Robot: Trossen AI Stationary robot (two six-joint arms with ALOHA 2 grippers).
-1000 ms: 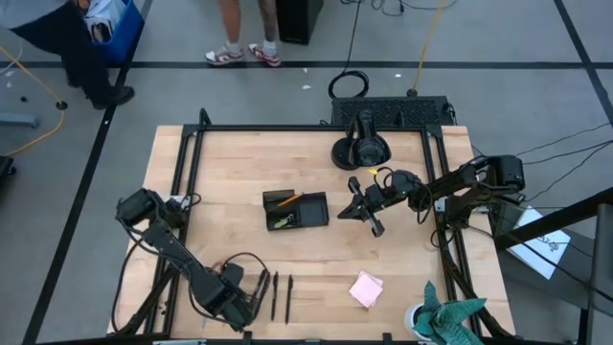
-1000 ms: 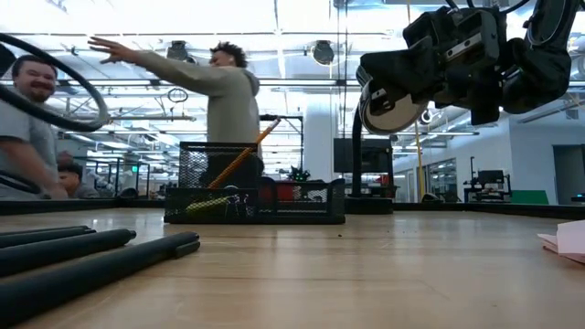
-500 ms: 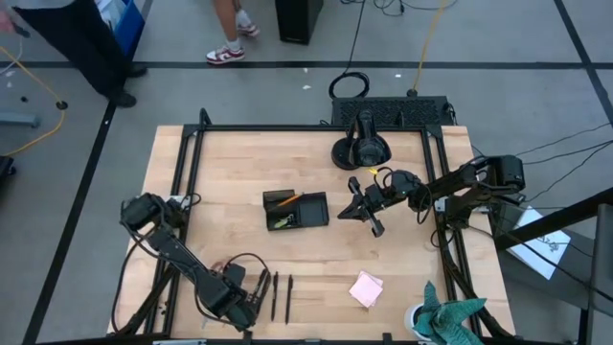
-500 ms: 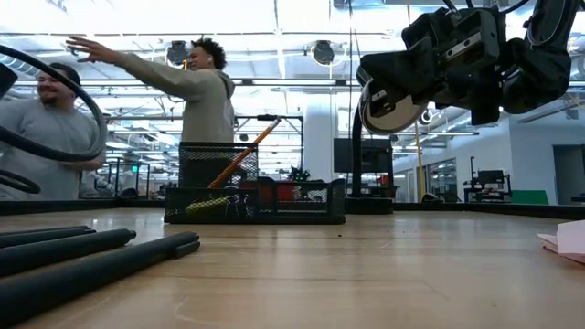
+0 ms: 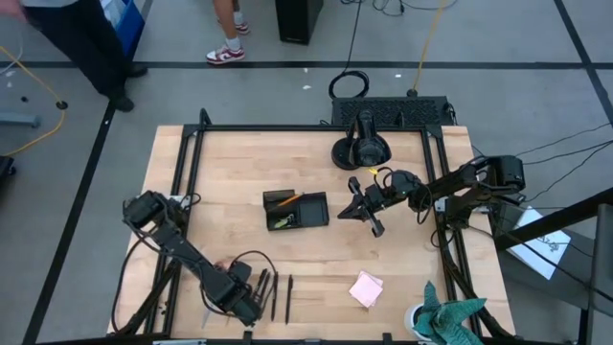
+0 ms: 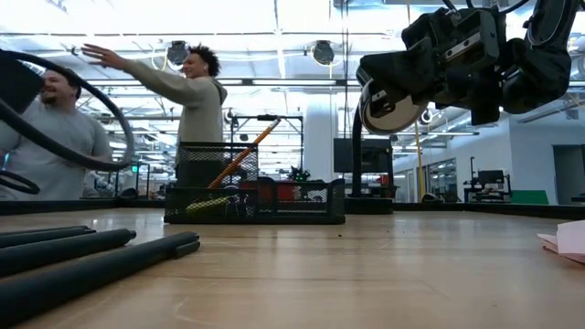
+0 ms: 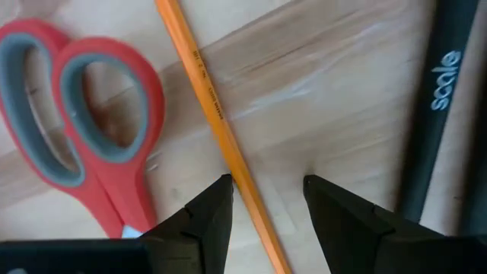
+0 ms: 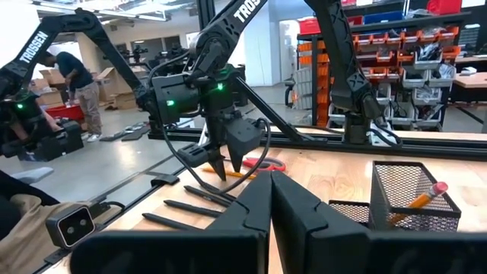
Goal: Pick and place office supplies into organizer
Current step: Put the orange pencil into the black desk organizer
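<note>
My left gripper [image 7: 266,194] is open near the table's near edge [image 5: 255,287], pointing down, with its fingertips either side of an orange pencil [image 7: 205,99] that lies flat on the wood. Red-handled scissors [image 7: 84,129] lie beside the pencil, and black pens [image 5: 281,295] lie on its other side [image 7: 441,114]. The black mesh organizer [image 5: 297,209] stands mid-table with a pencil leaning in it [image 8: 418,199]. A pink sticky-note pad [image 5: 366,287] lies flat toward the near right. My right gripper [image 5: 362,206] is shut [image 8: 270,183] and hangs in the air to the right of the organizer [image 6: 430,73]. My left gripper comes at the orange pencil from above, its fingers across the pencil's shaft. One fingertip [image 7: 221,190] stands right against the shaft [image 7: 237,179]; I cannot tell whether it touches. The pencil lies flat on the table.
A round black desk lamp [image 5: 359,151] sits at the far edge. A teal cloth [image 5: 445,321] lies at the near right corner. Bare wood stretches between the organizer and the pens. People stand and move in the room beyond the table [image 6: 196,100].
My left arm has shifted a little toward the table's right, bringing its gripper closer to the pens. My right arm has kept still. The people beyond the table have moved.
</note>
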